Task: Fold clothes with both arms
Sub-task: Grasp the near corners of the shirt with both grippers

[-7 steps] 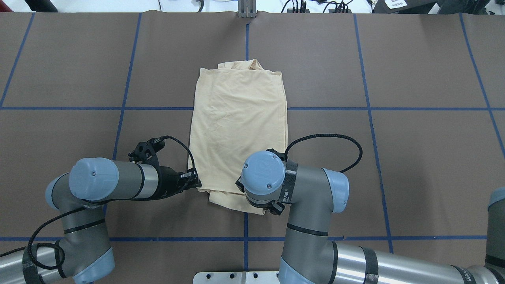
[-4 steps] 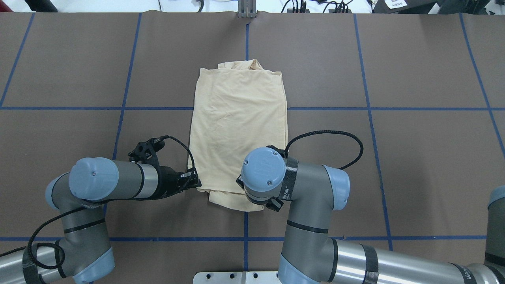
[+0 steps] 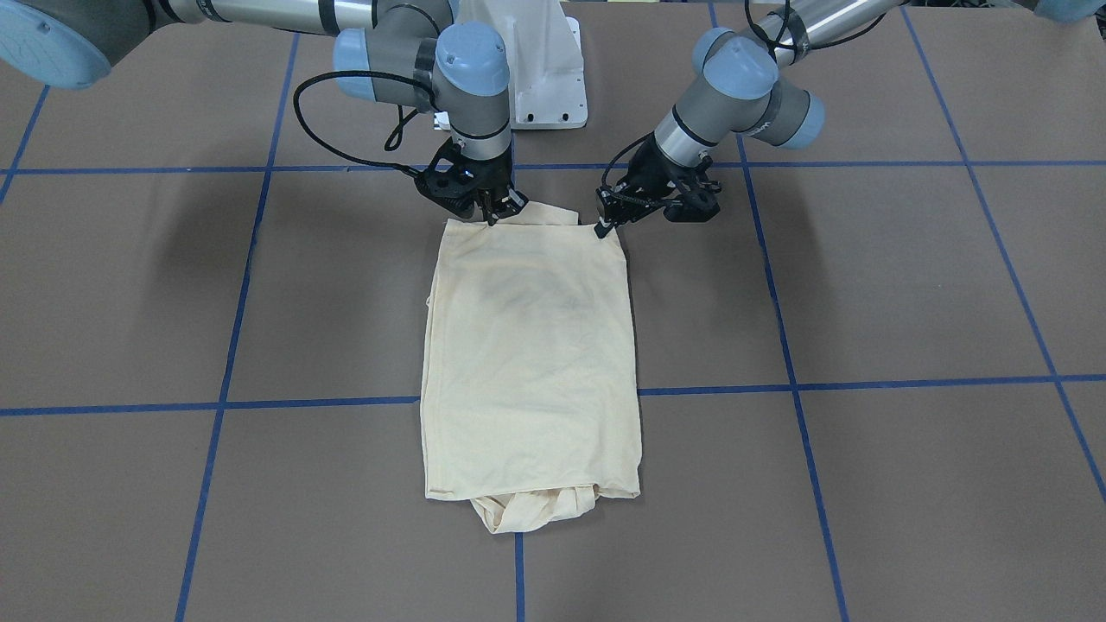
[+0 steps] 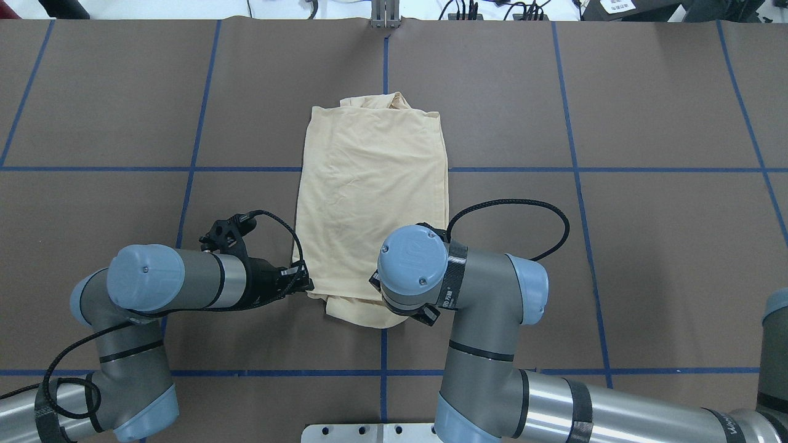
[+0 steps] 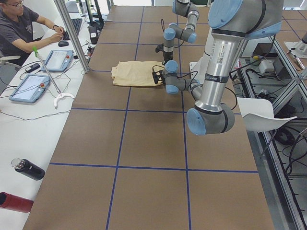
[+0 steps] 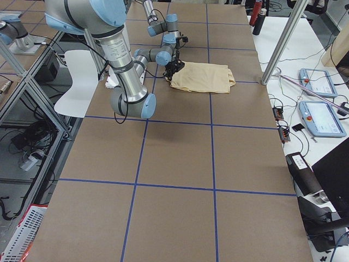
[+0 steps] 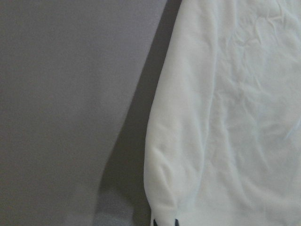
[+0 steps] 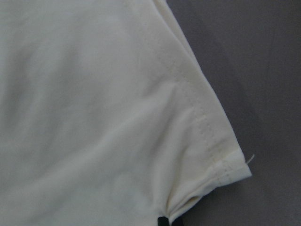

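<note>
The left gripper (image 3: 603, 228) is clamped tight on one near corner of the T-shirt (image 3: 531, 345). The right gripper (image 3: 493, 214), just beside it, pinches the other near corner. The folded T-shirt stretches away from both, flat on the brown table (image 3: 864, 285).

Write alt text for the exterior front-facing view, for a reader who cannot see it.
A cream T-shirt, folded into a tall rectangle, lies flat on a brown table gridded with blue tape. The left gripper and right gripper each pinch one corner of its edge nearest the robot.
</note>
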`<state>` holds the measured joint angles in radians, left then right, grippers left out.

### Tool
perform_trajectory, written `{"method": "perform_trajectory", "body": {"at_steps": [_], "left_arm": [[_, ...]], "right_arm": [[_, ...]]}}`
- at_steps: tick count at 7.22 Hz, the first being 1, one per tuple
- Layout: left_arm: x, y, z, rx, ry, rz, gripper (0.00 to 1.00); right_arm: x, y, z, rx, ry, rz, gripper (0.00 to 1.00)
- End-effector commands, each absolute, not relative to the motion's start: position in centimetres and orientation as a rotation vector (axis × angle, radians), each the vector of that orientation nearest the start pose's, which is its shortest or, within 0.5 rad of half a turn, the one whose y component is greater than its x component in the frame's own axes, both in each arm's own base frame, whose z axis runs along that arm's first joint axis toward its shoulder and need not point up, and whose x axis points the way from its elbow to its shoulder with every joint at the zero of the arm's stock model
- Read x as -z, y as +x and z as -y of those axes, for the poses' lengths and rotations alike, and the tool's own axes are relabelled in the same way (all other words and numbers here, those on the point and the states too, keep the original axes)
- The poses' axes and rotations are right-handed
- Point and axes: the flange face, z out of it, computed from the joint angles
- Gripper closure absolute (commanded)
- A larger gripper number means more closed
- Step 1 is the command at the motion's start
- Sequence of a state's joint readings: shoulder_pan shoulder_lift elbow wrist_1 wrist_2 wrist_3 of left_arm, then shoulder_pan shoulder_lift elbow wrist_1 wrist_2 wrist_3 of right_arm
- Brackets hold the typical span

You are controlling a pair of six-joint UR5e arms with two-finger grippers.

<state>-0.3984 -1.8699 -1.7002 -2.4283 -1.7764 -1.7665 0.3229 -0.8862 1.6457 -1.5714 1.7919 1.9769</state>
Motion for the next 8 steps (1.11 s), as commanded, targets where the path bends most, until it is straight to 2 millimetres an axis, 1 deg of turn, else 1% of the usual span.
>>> {"method": "perform_trajectory", "body": {"at_steps": [1,2,3,4,5,6,7,8], "left_arm": [[-33.6,51.2,33.7,0.373,-0.047,-1.303,1.00],[-33.3,51.1,33.6,0.370,-0.049,-1.310,1.00],[-32.8,51.1,33.5,0.369,-0.048,-1.318,1.00],[-32.4,50.8,33.3,0.365,-0.048,-1.328,1.00],[-31.6,50.9,32.3,0.347,-0.056,-1.344,1.00],[-30.4,51.8,28.4,0.281,-0.100,-1.364,1.00],[-30.6,51.8,25.3,0.242,-0.138,-1.342,1.00],[-30.0,51.3,22.5,0.200,-0.169,-1.347,1.00]], "right_arm": [[-22.4,-61.7,32.4,-0.602,-0.253,0.763,1.00],[-22.2,-60.3,31.8,-0.594,-0.259,0.782,1.00],[-22.4,-58.1,31.0,-0.583,-0.272,0.804,1.00],[-22.5,-57.3,30.3,-0.576,-0.277,0.814,1.00],[-22.2,-57.4,29.6,-0.563,-0.282,0.819,1.00],[-22.2,-57.6,29.0,-0.548,-0.308,0.815,1.00],[-22.1,-57.3,28.3,-0.523,-0.360,0.812,1.00],[-21.8,-56.4,27.3,-0.500,-0.388,0.824,1.00]]}}
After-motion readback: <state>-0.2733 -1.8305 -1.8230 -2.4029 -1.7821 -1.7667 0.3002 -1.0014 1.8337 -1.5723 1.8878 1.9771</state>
